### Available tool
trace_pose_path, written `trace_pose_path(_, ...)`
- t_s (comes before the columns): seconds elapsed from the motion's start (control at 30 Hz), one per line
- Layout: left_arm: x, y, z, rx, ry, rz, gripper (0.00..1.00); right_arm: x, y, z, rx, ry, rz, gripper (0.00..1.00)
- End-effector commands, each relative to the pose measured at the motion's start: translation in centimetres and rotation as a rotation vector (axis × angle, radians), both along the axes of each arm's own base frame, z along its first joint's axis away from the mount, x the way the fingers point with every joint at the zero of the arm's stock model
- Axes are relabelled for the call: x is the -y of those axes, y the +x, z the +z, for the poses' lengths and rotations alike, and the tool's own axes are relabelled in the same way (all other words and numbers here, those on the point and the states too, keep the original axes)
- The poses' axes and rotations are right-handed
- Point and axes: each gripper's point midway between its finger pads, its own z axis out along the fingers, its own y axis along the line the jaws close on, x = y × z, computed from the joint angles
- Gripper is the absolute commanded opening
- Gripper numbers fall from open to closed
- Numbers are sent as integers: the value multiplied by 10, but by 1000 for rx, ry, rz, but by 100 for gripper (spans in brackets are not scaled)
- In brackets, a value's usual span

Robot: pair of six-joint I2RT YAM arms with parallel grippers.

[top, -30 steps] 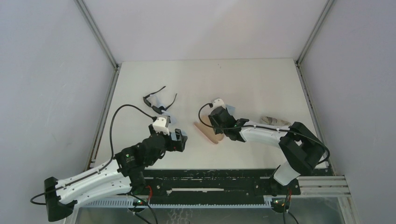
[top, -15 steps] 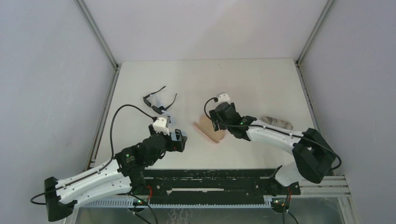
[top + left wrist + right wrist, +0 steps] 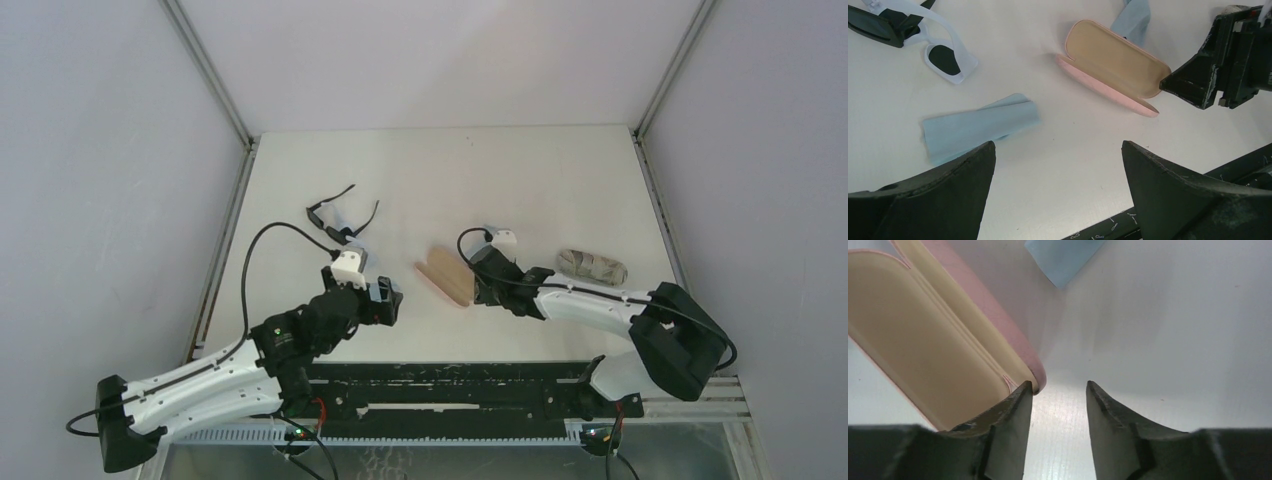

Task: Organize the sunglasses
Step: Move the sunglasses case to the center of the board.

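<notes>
The black sunglasses (image 3: 335, 215) lie unfolded at the back left of the table, and their dark frame (image 3: 878, 27) also shows in the left wrist view. Right beside them lie the white sunglasses (image 3: 945, 55) with small dark lenses. The pink case (image 3: 445, 275) lies open at mid-table, its tan lining (image 3: 1113, 62) facing up. My left gripper (image 3: 1058, 145) hovers wide open and empty near the front edge, left of the case. My right gripper (image 3: 1059, 385) is partly open and empty at the case's right end, its left finger (image 3: 1013, 410) against the pink case rim (image 3: 1035, 375).
One light-blue cloth (image 3: 980, 125) lies folded in front of the white pair, another light-blue cloth (image 3: 1063, 255) behind the case. A grey patterned pouch (image 3: 592, 265) lies behind my right arm. The black rail (image 3: 450, 385) runs along the near edge.
My right gripper has pulled back from over the case to its right end, widening and then narrowing its jaws. The grey pouch is now uncovered. The left arm barely moved.
</notes>
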Motion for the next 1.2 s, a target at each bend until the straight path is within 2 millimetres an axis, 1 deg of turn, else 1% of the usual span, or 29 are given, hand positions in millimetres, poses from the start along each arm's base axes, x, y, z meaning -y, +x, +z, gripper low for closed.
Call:
trace_pose_path(0.0,1,2,5,19,-32,5,99,-11,11,3,21,52,-42,40)
trace_pose_path(0.17,0,2,7,23,-38,8,100,-14,18,3,28,43,-19,28)
trace_pose_path(0.3,-1,2,7,24,-35,10,100,-16,25,7,60,27,19,19)
trace_pose_path(0.5,-1,3,8,27,-32,8,100,-22,42,17,149,-11,130,5)
trace_pose_path(0.6,-2,3,8,30,-32,10,99,-25,51,20,183,-13,170,1)
trace_pose_path(0.73,-5,3,8,31,-26,16,100,-31,63,24,211,6,230,0)
trace_pose_path(0.83,-8,4,7,33,-22,26,100,-37,74,31,237,13,255,0)
trace_pose_path(0.93,-10,4,7,34,-24,33,100,-44,88,38,250,27,254,0)
trace_pose_path(1.17,-15,7,10,37,-23,52,100,-56,123,42,264,60,232,0)
